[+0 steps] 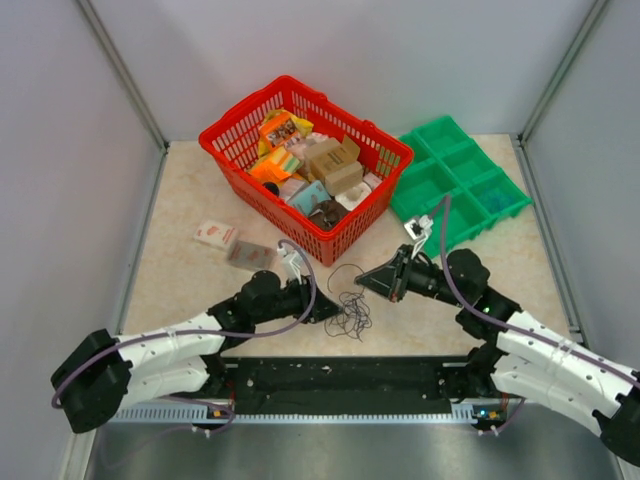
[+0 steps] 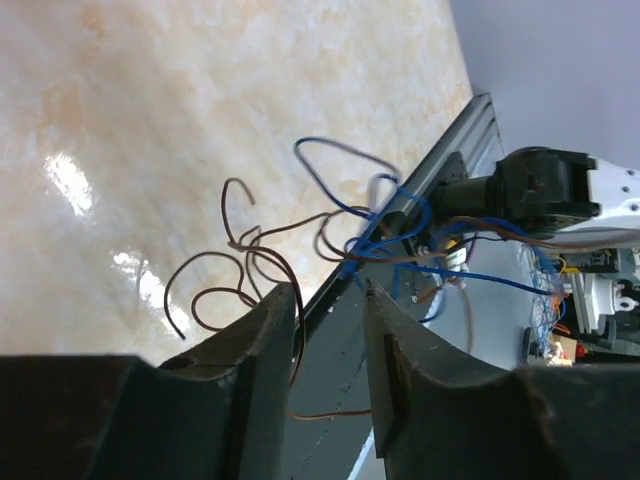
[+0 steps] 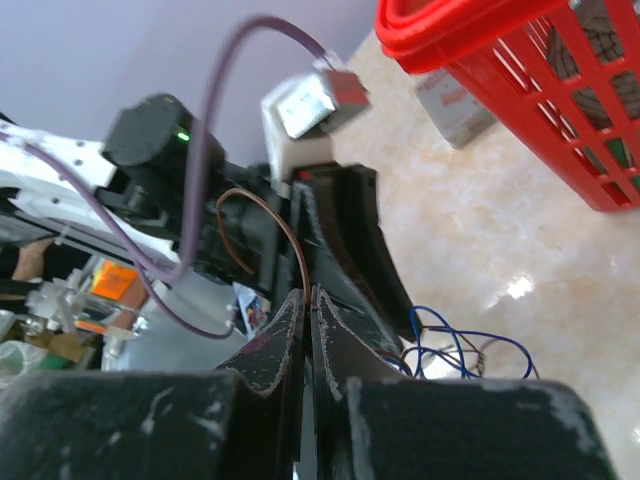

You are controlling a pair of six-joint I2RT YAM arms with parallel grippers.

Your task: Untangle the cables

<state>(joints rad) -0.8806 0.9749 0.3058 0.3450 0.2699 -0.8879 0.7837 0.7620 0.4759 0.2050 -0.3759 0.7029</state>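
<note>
The cables (image 1: pixel 350 306) hang in a loose tangle of thin dark and blue wires above the table between my two grippers. My left gripper (image 1: pixel 327 312) sits at the tangle's left edge. In the left wrist view its jaws (image 2: pixel 330 292) stand open, and a thin brown wire (image 2: pixel 325 412) crosses the gap without being pinched; the blue and brown knot (image 2: pixel 372 245) hangs just beyond the fingertips. My right gripper (image 1: pixel 366 283) is at the tangle's upper right. Its jaws (image 3: pixel 311 294) are shut on a brown cable (image 3: pixel 291 236) that arcs up from the tips. Blue loops (image 3: pixel 455 340) lie below it.
A red basket (image 1: pixel 245 106) full of small boxes stands at the back centre, and its corner (image 3: pixel 470 30) shows close to the right wrist. A green compartment tray (image 1: pixel 440 126) is at the back right. Two small packets (image 1: pixel 216 235) lie left of the tangle. A black rail (image 1: pixel 340 376) runs along the near edge.
</note>
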